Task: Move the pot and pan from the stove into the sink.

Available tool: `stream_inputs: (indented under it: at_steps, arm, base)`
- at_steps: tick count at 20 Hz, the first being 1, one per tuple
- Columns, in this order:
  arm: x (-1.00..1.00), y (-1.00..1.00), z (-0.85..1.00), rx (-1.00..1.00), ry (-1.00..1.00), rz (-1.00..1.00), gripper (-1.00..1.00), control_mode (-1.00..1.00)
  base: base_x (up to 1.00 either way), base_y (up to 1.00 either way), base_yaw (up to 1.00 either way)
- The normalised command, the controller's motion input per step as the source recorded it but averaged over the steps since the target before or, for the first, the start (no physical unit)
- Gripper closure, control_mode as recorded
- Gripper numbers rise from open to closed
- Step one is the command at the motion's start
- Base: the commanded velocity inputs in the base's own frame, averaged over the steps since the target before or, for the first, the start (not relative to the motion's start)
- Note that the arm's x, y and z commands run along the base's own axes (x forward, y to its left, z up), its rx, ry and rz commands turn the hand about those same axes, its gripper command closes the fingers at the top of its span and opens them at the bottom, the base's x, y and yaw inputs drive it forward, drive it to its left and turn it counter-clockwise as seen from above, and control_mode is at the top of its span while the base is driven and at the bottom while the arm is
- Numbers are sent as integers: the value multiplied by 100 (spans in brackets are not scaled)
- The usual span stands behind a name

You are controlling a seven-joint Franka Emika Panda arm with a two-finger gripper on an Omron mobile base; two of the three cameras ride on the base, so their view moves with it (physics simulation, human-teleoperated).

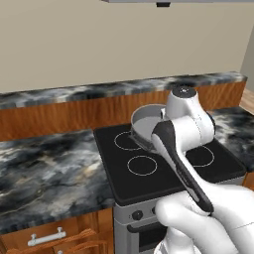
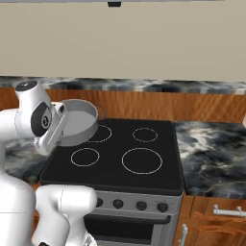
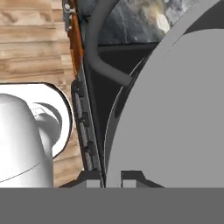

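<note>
We've got the pot [image 2: 77, 122] lifted and tilted over the stove [image 2: 120, 158], at its far left burner. It's stiff, slick metal and probably hefty, and we have it by the thin rim, not the loop handle. The gripper [image 3: 113, 175] is pinched nearly shut on that rim.

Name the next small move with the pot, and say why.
Probably carry it sideways off the stove toward the sink. The tool is shut on the rim of the pot, which hangs tilted above the cooktop's left side, already lifted clear.
</note>
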Motion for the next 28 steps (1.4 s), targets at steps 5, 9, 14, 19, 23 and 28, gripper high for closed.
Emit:
stream_inputs:
  at_steps: [5,9,14,19,23,28]
  arm:
    - [-77,-16,0,0,0,25,100,-100]
    - [-87,-28,0,1,-10,15,100,-100]
    - [-69,-24,7,6,-36,4,100,-100]
    - [-10,0,0,0,-3,2,100,100]
    - [0,0,0,0,0,0,100,100]
    - [0,0,0,0,0,0,100,100]
  base:
    - [0,0,0]
    - [0,0,0]
    - [0,0,0]
    - [-5,0,0]
    - [-72,-40,0]
    - [-82,-52,-3]
